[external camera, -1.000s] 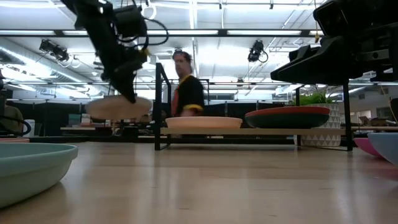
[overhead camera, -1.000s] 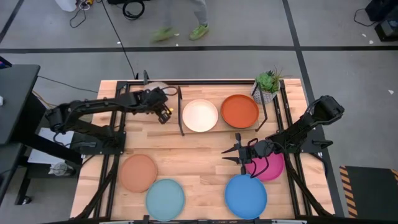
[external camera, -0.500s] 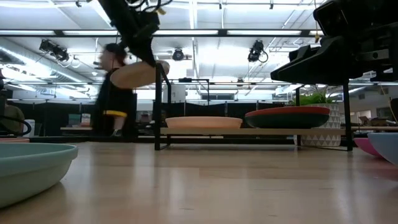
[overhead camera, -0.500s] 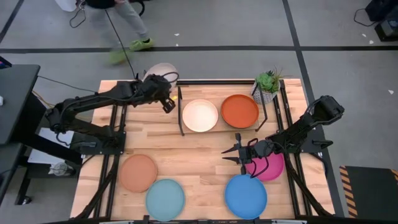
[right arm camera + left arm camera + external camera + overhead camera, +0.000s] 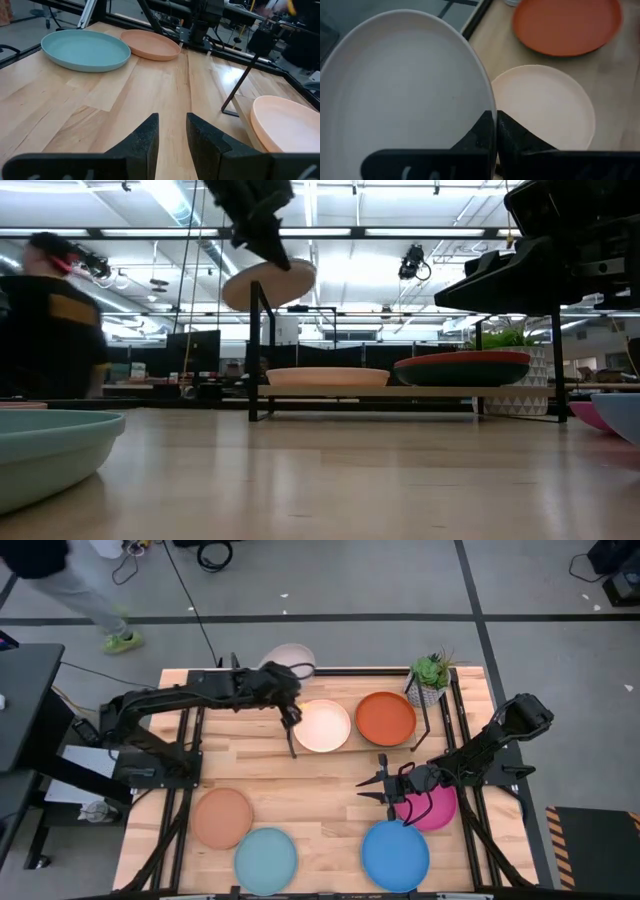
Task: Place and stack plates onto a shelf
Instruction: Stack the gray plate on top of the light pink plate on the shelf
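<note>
One matte grey-white plate (image 5: pixel 288 658), round and shallow, is clamped at its rim by the left gripper (image 5: pixel 291 711), arm outstretched above the wooden shelf (image 5: pixel 345 743); the right gripper (image 5: pixel 383 783) hovers, jaws slightly apart.

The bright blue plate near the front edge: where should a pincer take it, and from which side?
Grip the bright blue plate by its raised rim, one finger inside and one outside, since it lies flat and shallow on the table. Probably come from its far side, where the open right pincer hovers; avoid the rim beside the magenta plate.
</note>
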You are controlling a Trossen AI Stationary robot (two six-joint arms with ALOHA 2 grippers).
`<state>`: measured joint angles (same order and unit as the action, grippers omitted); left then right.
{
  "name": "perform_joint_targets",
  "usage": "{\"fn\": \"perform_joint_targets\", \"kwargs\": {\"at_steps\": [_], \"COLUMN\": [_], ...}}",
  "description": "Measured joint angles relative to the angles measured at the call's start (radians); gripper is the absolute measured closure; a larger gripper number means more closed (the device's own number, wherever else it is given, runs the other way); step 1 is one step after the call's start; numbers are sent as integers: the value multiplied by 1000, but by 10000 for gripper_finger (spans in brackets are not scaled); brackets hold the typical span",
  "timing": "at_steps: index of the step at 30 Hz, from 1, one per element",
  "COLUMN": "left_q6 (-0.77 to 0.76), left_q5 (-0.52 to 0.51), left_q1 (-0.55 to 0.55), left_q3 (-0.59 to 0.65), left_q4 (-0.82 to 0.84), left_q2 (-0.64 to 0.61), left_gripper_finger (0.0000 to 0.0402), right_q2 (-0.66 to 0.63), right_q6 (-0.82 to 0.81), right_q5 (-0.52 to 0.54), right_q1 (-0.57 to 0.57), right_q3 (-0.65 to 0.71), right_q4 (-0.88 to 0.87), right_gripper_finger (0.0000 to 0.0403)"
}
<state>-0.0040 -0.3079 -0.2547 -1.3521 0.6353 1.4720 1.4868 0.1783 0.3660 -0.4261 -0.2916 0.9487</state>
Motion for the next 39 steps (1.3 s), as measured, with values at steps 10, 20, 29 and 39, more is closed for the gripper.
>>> {"fn": "perform_joint_targets", "kwargs": {"at_steps": [10,20,29,39], "left_q6": [43,16,16,-11], "left_q5": [0,-1,0,-1], "left_q1": [86,161,223,260], "left_q3": [-212,-280,-280,-280], "left_q4": [76,82,74,69], "left_q2": [213,309,368,455], "left_gripper_finger": [389,389,389,389], "right_q2": [0,0,0,0], "right_q6": [0,0,0,-3], "right_q5": [1,6,6,6], "right_q1": [0,0,0,0], "right_q3": [0,0,0,0], "right_q4": [-5,-8,-6,-16], "right_gripper_finger": [298,298,299,299]}}
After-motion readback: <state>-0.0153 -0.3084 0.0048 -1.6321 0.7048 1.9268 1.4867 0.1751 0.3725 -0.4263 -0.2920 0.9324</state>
